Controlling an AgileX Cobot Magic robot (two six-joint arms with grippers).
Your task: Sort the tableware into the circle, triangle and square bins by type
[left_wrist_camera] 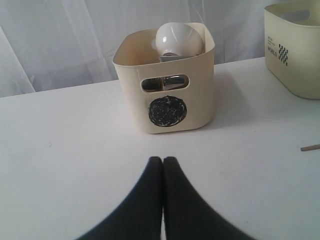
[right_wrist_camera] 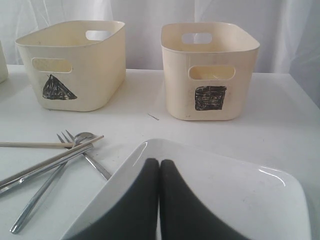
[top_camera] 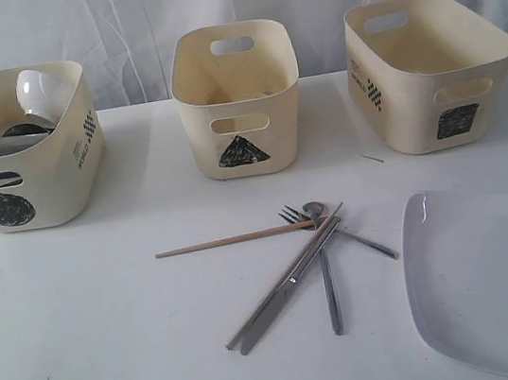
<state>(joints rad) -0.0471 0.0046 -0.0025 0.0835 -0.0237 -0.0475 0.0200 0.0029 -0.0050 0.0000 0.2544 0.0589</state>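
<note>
Both left jaws and right jaws were closed tip to tip, gripping nothing; the left ones hung over bare surface (top_camera: 101,318) facing the circle bin (top_camera: 55,186), the right ones over the white plate (top_camera: 497,278) at the near-right corner. The three bins sat along the far edge: circle toward the far-left corner, triangle bin (top_camera: 282,109) mid, square bin (top_camera: 409,109) toward the far-right corner. The circle bin held a white bowl (top_camera: 40,91) tilted on top of a steel mug (top_camera: 10,145), poking above the rim. The square bin looked empty; the triangle bin's inside was not clear. Left to sort: the plate and the cutlery heap mid-surface toward the near edge, with two wooden chopsticks (top_camera: 233,240), a knife (top_camera: 283,289), fork (top_camera: 342,232) and spoon (top_camera: 328,279) all crossed over each other. Likely risks: the plate lay flat with a thin, glossy rim, so a pinch would probably slip or just shove it toward the near edge, and it looked wide against the bin mouths, so it might jam or tip a bin. Pulling one piece from the crossed heap would likely drag or roll the others, or lift two types at once into the wrong bin. Any knock to the circle bin could spill the perched bowl. Thin sticks flat on the surface could be missed altogether.
</note>
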